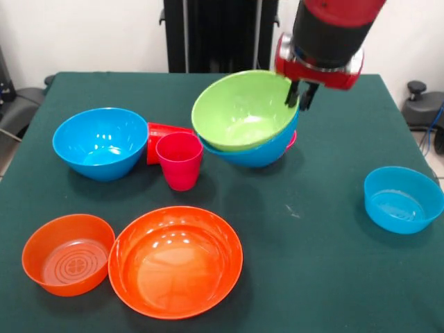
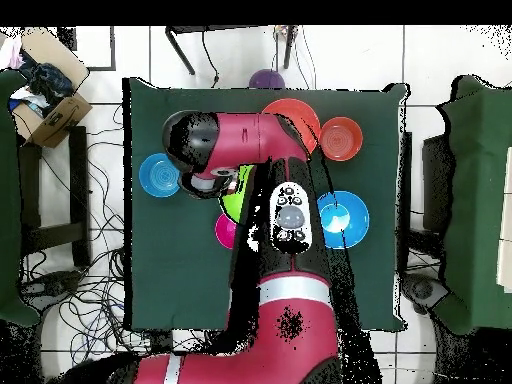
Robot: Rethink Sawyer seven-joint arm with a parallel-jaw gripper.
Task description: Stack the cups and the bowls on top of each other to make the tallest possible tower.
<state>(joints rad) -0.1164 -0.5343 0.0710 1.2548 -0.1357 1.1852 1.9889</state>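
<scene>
My gripper [image 1: 302, 96] stands at the right rim of the lime green bowl [image 1: 239, 111], with its fingers astride the rim and shut on it. The green bowl is tilted and sits in a large blue bowl [image 1: 262, 152]; a bit of magenta [image 1: 292, 141] shows under them at the right. The pink-magenta cup [image 1: 180, 161] stands upright to their left. The red-orange cup [image 1: 161, 138] lies on its side behind it. In the overhead view the arm [image 2: 250, 140] hides the pile except for slivers of green [image 2: 236, 197] and magenta [image 2: 226, 231].
A second large blue bowl [image 1: 100, 142] is at the left. The large orange bowl [image 1: 175, 260] and small ringed orange bowl [image 1: 67, 255] are near the front. A light blue bowl [image 1: 403, 198] is at the right. A purple bowl [image 2: 266, 78] shows at the table's edge.
</scene>
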